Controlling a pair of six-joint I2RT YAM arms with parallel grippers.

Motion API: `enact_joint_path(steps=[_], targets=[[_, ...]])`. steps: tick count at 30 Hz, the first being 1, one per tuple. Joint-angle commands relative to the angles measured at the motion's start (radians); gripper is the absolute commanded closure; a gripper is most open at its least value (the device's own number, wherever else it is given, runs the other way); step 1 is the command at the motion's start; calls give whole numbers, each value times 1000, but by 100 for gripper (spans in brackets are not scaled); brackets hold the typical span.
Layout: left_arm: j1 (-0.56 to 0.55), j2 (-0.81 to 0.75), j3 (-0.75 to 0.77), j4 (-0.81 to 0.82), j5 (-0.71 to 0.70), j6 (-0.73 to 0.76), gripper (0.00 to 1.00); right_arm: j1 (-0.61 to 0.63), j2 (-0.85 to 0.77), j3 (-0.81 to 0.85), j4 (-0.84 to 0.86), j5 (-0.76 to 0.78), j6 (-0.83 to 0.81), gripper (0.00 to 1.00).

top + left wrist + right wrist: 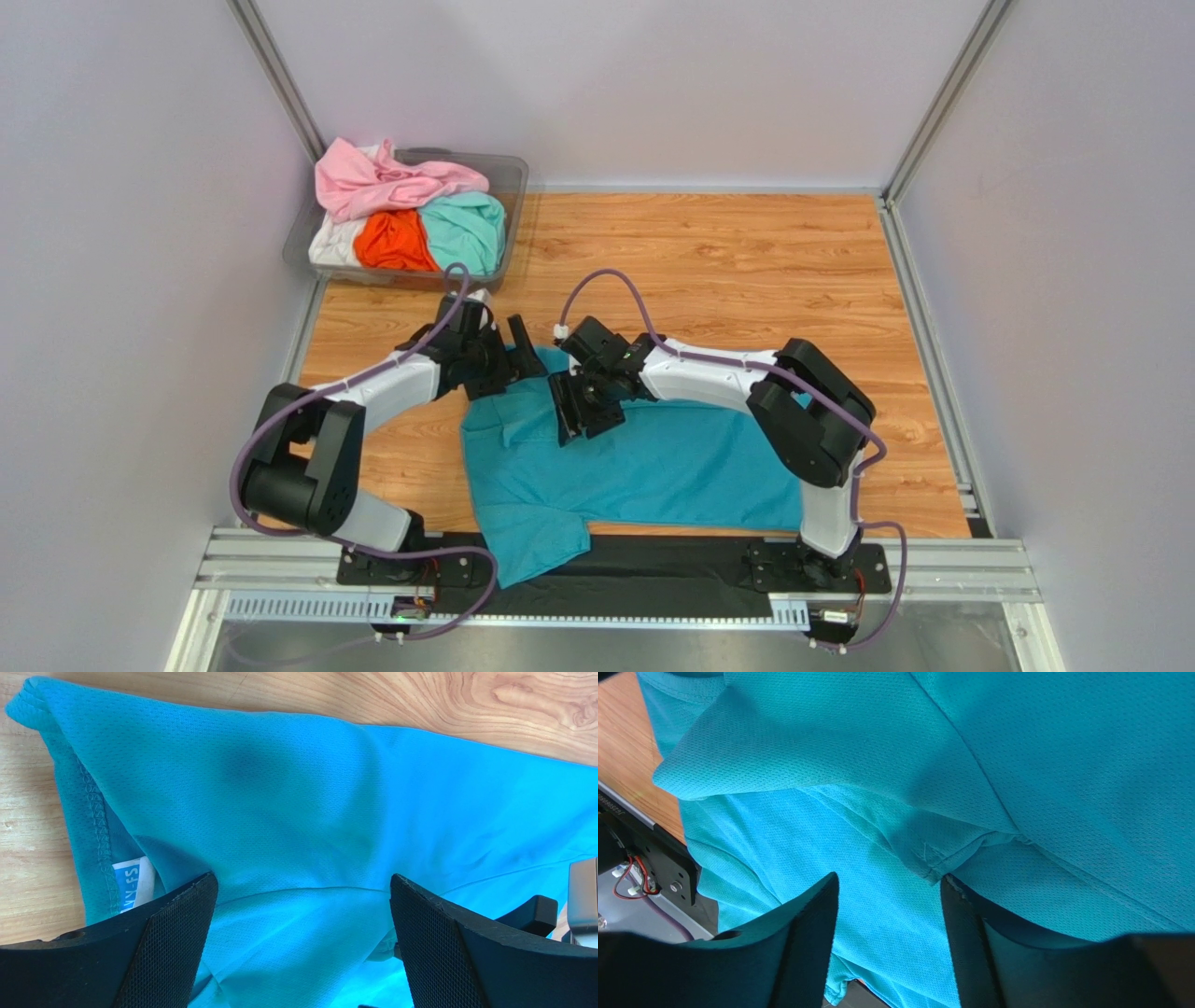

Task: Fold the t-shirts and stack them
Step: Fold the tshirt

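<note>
A teal-blue t-shirt (659, 469) lies spread on the wooden table (786, 266), one sleeve hanging over the near edge. My left gripper (516, 359) is open over the shirt's far left corner, its jaws wide apart above the fabric (281, 798) near the collar with its white label (130, 882). My right gripper (578, 409) is open just beside it, low over a raised fold of the shirt (1053, 756); the fold's hem rests against one finger (962, 910). Pink (386, 179), orange (393, 241), mint green (466, 228) and white (334, 241) shirts lie bunched in the tub.
The clear plastic tub (508, 175) stands at the table's back left corner. A metal rail with wiring (647, 847) runs along the near edge under the arm bases. Bare wood lies at the back and right of the table. Grey walls close in the back, left and right sides.
</note>
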Motion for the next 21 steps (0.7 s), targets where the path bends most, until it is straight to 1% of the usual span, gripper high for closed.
enact_joint_path(steps=[1, 2, 5, 6, 8, 9, 11, 14, 15, 16, 21], targets=[[2, -4, -52, -40, -7, -10, 0, 3, 10, 40, 11, 38, 25, 45], [2, -10, -54, -43, -10, -10, 0, 3, 11, 43, 5, 53, 29, 46], [2, -35, -58, -57, -33, -10, 0, 3, 13, 41, -1, 85, 48, 55], [2, -38, -60, -63, -40, -10, 0, 3, 13, 43, -4, 98, 54, 60], [2, -46, -61, -66, -54, -7, 0, 3, 11, 44, -16, 134, 65, 66], [2, -44, -64, -67, -56, -6, 0, 3, 10, 46, -26, 144, 69, 70], [2, -38, -64, -69, -62, -6, 0, 3, 11, 52, -35, 162, 82, 72], [2, -24, -64, -67, -63, -7, 0, 6, 13, 60, -59, 176, 80, 85], [2, -21, -63, -66, -63, -9, 0, 9, 14, 58, -64, 179, 80, 95], [2, -17, -61, -69, -63, -10, 0, 9, 10, 58, -69, 182, 82, 100], [2, -10, -57, -70, -71, -13, 0, 20, -13, 55, -92, 190, 72, 100]])
